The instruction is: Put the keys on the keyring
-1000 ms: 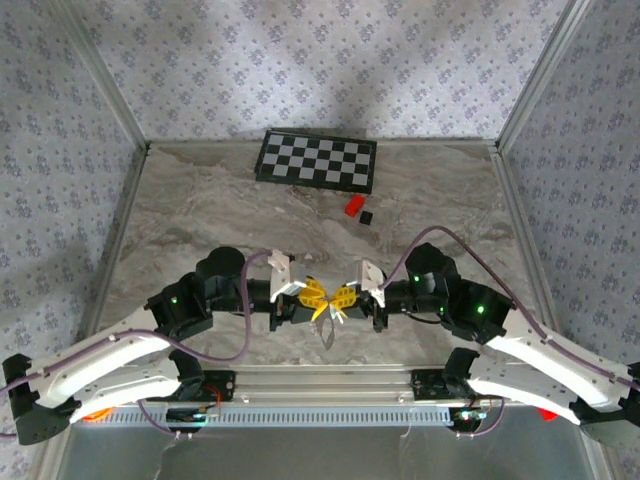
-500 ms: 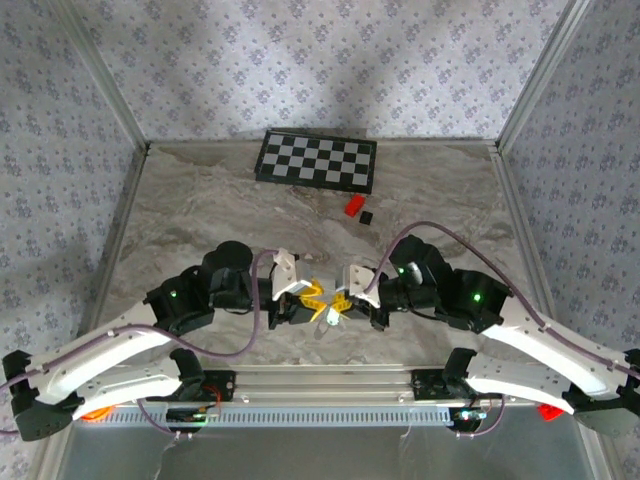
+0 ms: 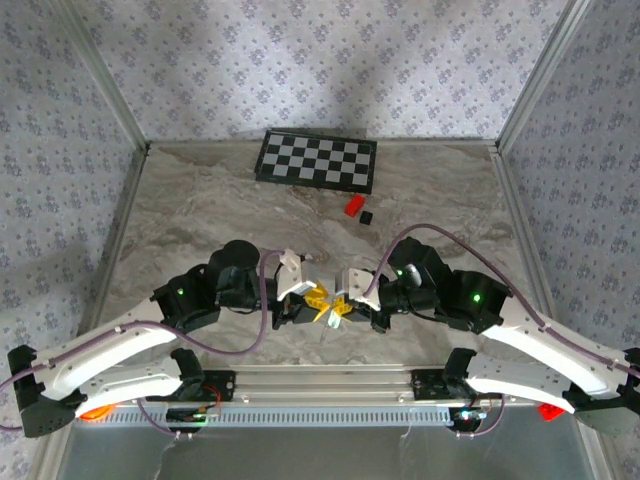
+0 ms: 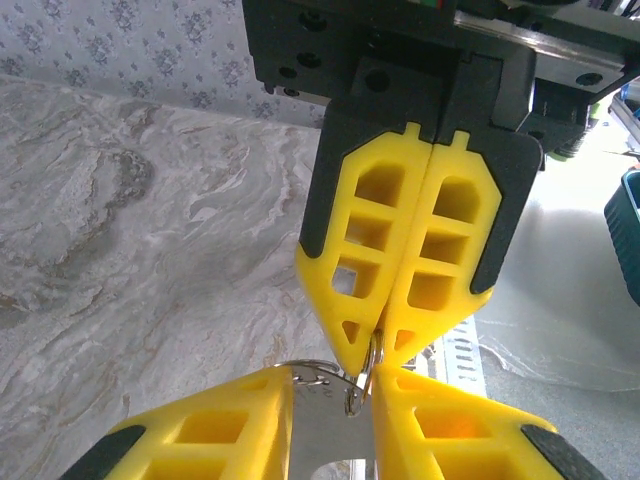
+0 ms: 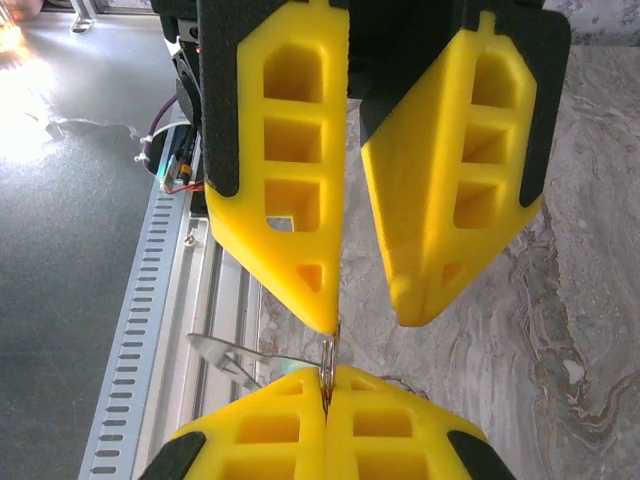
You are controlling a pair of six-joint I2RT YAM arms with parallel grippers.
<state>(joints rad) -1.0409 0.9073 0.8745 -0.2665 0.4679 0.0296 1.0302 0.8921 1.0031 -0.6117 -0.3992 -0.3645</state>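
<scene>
**At the bench's near edge: ring pinched, key at the fingertips**

Just in front of the arm bases, the two end effectors meet tip to tip above the bench. The right end effector is closed, its yellow ribbed plastic fingers pressed flat together and nipping the keyring, a thin loop of dark silver wire, at their very tips. The left end effector stands narrow, its wedge-shaped fingers a small gap apart. One tip touches the ring. The key, a thin flat piece of pale, shiny metal, juts sideways from the ring toward the slotted aluminium rail. From the left wrist it shows in the gap between the left fingers; whether they actually clamp it I cannot tell.

The bench top is a matt grey-and-cream marble pattern with swirling veins. At its far edge lies a flat black-and-white checkerboard, and nearer, well apart from the arms, a small red block sits just beside a small black cube. Pale wallpaper with a small repeating floral print covers the three walls, framed by slim aluminium posts.
</scene>
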